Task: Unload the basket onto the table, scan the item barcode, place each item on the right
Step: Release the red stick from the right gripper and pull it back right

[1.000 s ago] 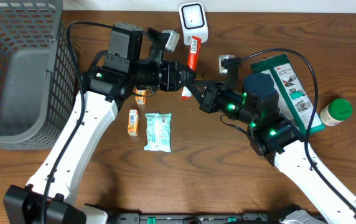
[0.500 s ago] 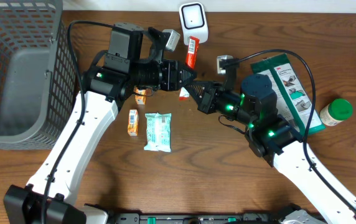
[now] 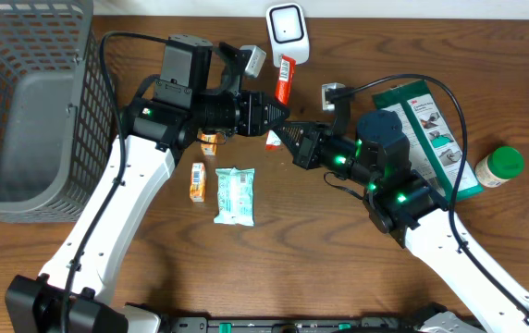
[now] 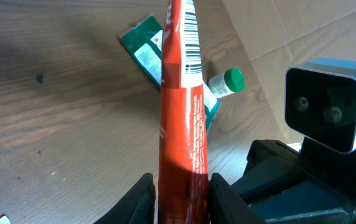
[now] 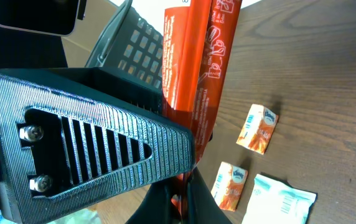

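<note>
Fingers (image 4: 139, 200) of left gripper (image 4: 182, 186) (aimed rightward) pinch tube (image 4: 182, 112)

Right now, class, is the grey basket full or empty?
Empty: overhead, the grey basket shows only its bare floor inside the mesh walls.

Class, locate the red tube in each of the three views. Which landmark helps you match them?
Overhead: red tube top centre, just below the white scanner.
Left wrist: centre, running bottom to top, barcode uppermost.
Right wrist: upper centre, leaning right.
Landmark: green packet, right in overhead, upper left in left wrist; absent from right wrist.
</note>
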Controlling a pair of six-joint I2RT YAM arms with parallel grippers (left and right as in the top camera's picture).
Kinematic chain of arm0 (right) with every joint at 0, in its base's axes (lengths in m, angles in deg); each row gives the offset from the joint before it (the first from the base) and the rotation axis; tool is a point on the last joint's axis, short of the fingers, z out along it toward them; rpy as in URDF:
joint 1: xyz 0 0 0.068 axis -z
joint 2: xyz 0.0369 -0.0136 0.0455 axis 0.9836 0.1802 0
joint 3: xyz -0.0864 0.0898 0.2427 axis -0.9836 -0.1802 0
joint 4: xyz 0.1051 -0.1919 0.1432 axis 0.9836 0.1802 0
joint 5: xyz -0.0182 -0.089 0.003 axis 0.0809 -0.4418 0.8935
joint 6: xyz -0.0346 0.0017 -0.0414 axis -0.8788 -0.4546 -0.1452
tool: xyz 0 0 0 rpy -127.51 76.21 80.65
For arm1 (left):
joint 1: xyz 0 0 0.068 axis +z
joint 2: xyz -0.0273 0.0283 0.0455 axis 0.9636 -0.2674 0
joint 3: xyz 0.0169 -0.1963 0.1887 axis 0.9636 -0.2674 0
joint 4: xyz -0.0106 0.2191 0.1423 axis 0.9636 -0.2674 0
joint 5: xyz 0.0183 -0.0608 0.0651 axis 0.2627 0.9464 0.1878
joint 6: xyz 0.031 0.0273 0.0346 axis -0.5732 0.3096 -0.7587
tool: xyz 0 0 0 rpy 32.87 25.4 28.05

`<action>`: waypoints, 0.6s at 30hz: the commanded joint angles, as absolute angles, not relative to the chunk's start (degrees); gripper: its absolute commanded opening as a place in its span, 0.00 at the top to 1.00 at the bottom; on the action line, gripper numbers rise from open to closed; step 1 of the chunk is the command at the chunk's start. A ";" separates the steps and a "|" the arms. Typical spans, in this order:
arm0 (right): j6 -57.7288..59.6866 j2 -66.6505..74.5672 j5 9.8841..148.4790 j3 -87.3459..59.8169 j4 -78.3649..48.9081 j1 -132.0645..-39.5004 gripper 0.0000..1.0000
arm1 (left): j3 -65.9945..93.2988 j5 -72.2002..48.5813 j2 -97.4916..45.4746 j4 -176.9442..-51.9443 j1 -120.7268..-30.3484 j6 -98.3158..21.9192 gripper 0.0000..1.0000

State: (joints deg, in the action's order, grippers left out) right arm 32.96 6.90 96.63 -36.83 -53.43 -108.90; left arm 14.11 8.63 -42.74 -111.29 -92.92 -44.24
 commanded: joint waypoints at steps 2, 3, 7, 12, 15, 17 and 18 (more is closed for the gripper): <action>33.81 7.03 94.97 -36.66 -54.80 -109.62 0.99 | 14.35 9.39 -41.91 -112.12 -93.21 -44.37 0.66; 33.81 7.03 94.97 -36.66 -55.11 -109.62 0.99 | 14.35 9.39 -41.91 -112.12 -93.21 -44.37 0.65; 34.33 7.03 95.00 -36.66 -56.66 -109.62 0.99 | 14.35 9.39 -41.91 -112.07 -93.21 -44.37 0.65; 34.88 7.03 95.19 -36.66 -56.95 -109.62 0.99 | 14.35 8.50 -41.91 -111.68 -93.21 -44.35 0.92; 34.86 7.03 95.19 -36.66 -56.97 -109.62 0.99 | 14.35 6.42 -41.91 -111.61 -93.21 -44.35 0.92; 34.84 7.03 95.17 -36.66 -56.97 -109.62 0.99 | 14.35 4.80 -41.91 -111.57 -93.21 -44.37 0.92; 34.81 7.03 95.17 -36.66 -56.95 -109.62 0.99 | 14.35 3.56 -41.91 -111.33 -93.21 -44.37 0.92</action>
State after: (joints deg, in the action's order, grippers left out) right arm 34.49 7.47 96.35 -37.27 -55.57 -108.90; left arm 14.15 7.29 -42.63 -110.89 -92.88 -44.07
